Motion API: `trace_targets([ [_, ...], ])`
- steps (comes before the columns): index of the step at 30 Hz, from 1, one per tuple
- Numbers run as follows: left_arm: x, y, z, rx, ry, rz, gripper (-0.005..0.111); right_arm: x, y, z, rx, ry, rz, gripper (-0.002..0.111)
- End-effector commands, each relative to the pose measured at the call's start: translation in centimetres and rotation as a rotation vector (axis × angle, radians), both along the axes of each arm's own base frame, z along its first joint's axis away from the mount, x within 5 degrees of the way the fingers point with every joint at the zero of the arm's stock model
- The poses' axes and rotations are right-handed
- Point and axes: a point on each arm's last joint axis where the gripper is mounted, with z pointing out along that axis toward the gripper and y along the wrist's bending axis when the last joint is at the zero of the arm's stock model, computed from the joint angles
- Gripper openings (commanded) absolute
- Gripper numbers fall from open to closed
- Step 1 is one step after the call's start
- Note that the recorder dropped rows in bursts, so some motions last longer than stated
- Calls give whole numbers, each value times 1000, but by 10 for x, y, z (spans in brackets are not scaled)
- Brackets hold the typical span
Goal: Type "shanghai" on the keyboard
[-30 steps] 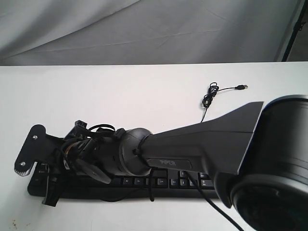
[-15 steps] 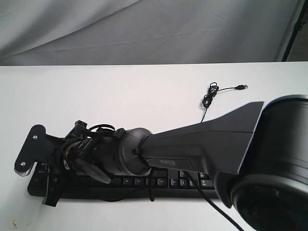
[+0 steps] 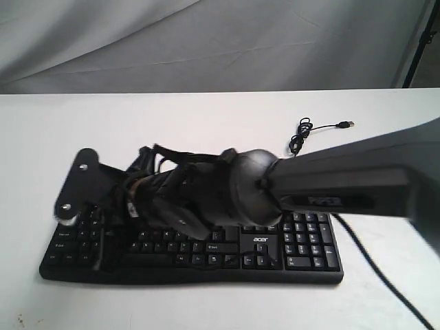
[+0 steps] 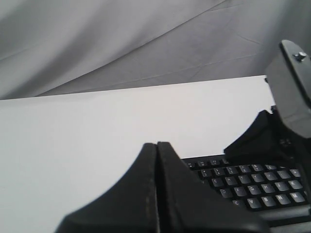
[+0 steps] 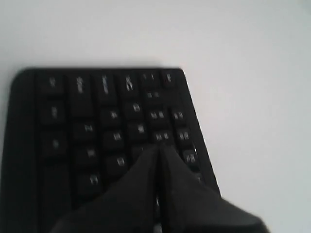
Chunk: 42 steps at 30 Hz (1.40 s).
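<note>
Presently, the left pincer (image 4: 156, 145) is held clear of the keyboard (image 3: 227, 256), the left end of which is seen beyond it in the left wrist view. Its two fingers are pressed flat together with no gap, and nothing is gripped. This pincer is not shown in the exterior view.

Further along, the right pincer (image 5: 159, 147) is positioned over the left-hand key block, its arm (image 3: 344, 182) being extended across from the right. Its fingers are likewise closed to a single point and nothing is held. Contact with a key cap cannot be confirmed, and the legends beneath the tip are too blurred to be read.

The keyboard is laid flat near the front edge of the desk (image 3: 172, 124), with its long axis running left to right and the number pad at the right end. The cable (image 3: 299, 137) is coiled behind it, and the USB plug (image 3: 348, 124) is left loose.

The keys lie directly below the right pincer, so the right arm is judged the nearer. A shift along the long axis and a short descent are judged necessary.
</note>
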Motion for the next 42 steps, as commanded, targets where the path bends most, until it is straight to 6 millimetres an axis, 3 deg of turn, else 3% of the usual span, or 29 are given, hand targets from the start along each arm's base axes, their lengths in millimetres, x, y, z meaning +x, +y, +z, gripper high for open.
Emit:
trace_targets([
  [1,0,0,-1,2,-2,-3,0,7,-40,-8,5,49,-96,0],
  [7,0,0,-1,2,-2,-3,0,14,-63,-20,-6,79,-157,0],
  [24,0,0,-1,2,-2,-3,0,14,-63,-29,-22,90,-156,0],
  [32,0,0,-1,2,-2,-3,0,14,-63,-42,-43,106,-157,0],
  [37,0,0,-1,2,-2,-3,0,14,-63,-32,-34,89,-149,0],
  [42,0,0,-1,2,-2,-3,0,5,-72,-2,7,45,-136,0],
])
